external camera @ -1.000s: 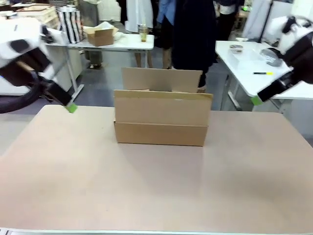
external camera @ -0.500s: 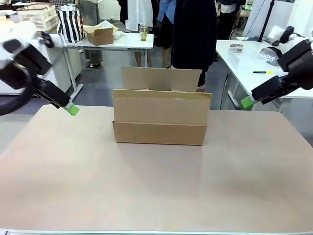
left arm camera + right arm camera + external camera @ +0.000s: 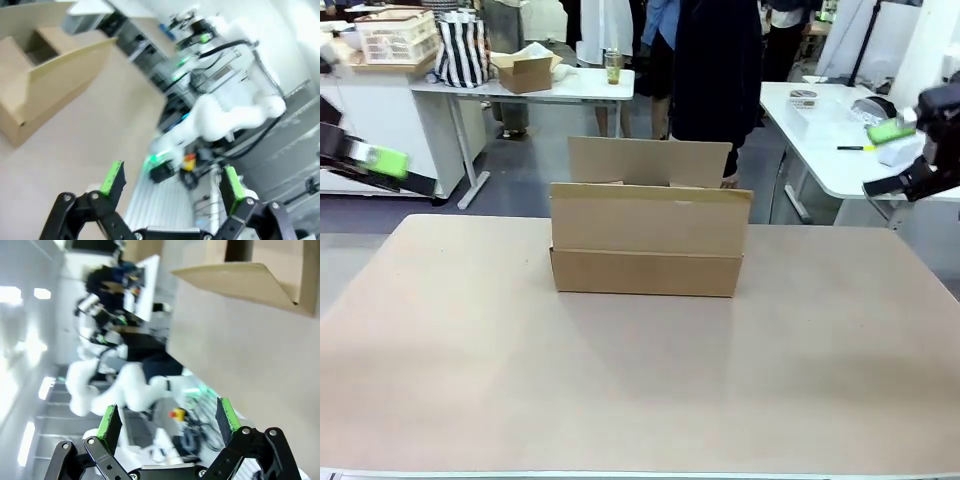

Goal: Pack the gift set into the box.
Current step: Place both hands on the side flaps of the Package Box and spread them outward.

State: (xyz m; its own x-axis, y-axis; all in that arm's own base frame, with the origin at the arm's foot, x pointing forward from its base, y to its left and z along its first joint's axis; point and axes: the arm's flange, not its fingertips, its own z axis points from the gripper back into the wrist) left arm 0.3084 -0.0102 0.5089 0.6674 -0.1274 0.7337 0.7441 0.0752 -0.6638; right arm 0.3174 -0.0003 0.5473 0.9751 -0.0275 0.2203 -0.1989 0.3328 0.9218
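Note:
The box (image 3: 648,243) is a plain brown carton standing open at the far middle of the tan table (image 3: 640,380), with its front and rear flaps raised. The gift set is out of view. My left gripper (image 3: 390,168) hovers, blurred, off the table's far left corner. My right gripper (image 3: 895,155) hangs beyond the far right corner. The left wrist view has that gripper (image 3: 172,180) open and empty, with the box (image 3: 45,70) at upper left. My right gripper (image 3: 167,419) is also open and empty, and the box (image 3: 260,275) lies at the top right of its view.
A person in dark clothes (image 3: 715,80) stands right behind the box. Farther back, a white table (image 3: 520,88) carries a small carton, a striped bag and a cup. Another white table (image 3: 820,130) stands at the right.
Both arms have swung outward and upward, away from the table. The left gripper went left and the right gripper went right. The box has not moved.

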